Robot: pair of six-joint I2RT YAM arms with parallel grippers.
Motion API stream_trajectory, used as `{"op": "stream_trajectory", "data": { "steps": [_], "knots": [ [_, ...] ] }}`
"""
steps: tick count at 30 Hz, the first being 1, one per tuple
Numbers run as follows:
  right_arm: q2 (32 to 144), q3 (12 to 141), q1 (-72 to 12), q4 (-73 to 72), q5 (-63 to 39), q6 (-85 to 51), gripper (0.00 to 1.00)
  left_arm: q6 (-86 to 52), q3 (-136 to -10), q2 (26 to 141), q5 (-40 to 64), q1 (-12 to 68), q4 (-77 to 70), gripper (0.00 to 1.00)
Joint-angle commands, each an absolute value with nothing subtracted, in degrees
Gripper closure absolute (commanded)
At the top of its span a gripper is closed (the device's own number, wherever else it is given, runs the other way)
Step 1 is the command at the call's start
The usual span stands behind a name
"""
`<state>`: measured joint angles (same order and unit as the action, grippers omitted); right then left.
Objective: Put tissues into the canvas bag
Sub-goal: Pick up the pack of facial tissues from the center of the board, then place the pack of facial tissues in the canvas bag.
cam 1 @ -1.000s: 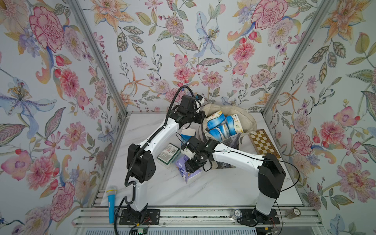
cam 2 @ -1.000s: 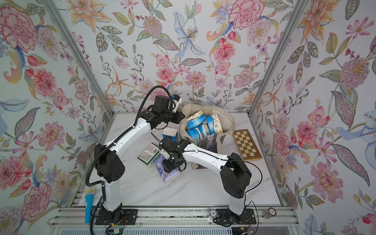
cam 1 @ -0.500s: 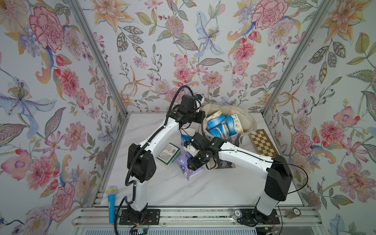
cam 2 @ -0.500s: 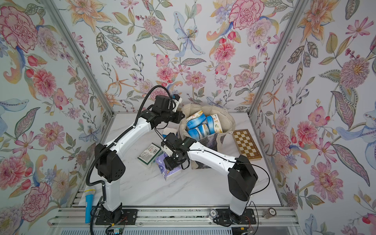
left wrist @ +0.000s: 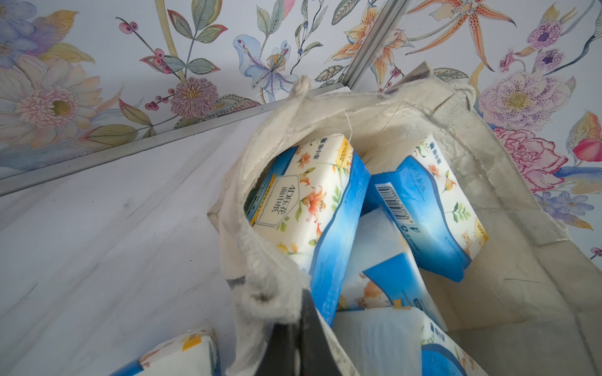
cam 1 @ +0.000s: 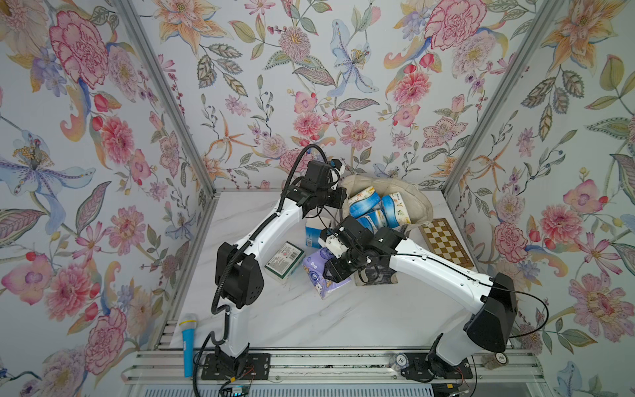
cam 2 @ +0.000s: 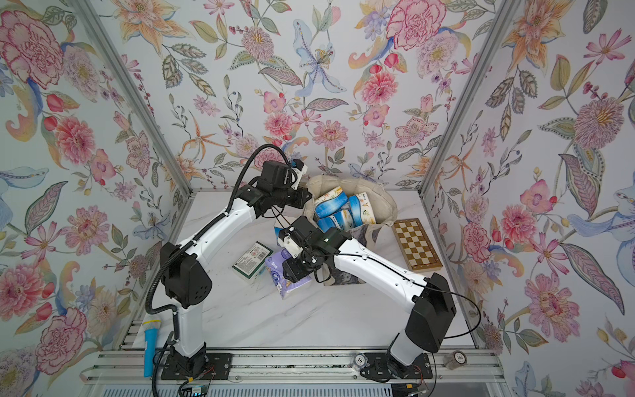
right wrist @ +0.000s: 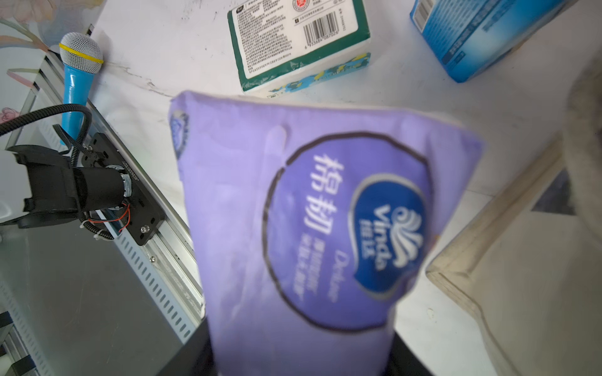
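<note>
Gripping lilac pack (cam 1: 318, 275) in right tool (cam 1: 336, 269), just near-left of canvas bag (cam 1: 414, 201); pinching bag rim with pressed-together left tool (cam 1: 339, 201) — could snag on crowded mouth, or slip free — soft, slick wrap.

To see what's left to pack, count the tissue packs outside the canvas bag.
3. The green-white pack lies on the table; the lilac pack is in the right gripper; the blue pack sits beside the canvas bag. Others may be hidden.
</note>
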<state>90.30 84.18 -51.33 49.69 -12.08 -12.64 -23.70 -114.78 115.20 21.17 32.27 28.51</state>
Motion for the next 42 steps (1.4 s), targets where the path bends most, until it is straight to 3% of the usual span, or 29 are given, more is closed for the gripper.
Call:
{"op": "stream_trajectory", "data": {
  "steps": [1,13,18,27,42],
  "knots": [
    [84.9,85.5,-49.6,51.5,-13.1,-10.7,0.46,-22.0,-118.8,115.6,19.2,31.9,26.7,0.93],
    [74.5,93.7,-34.3,51.8,-14.7,-9.4,0.45,-21.4,-117.2,116.1,18.7,31.4,27.4,0.93],
    [72.4,98.0,-28.1,49.4,-10.7,-7.6,0.43,-21.3,-117.2,116.3,19.0,31.4,27.6,0.93],
    [78.1,97.2,-21.2,42.4,-4.7,-6.1,0.42,-21.4,-116.8,115.8,18.9,31.4,28.1,0.94],
    [90.9,94.1,-20.2,42.4,-5.4,-7.4,0.40,-21.7,-114.9,113.7,18.5,31.4,27.4,0.94]
  ]
}}
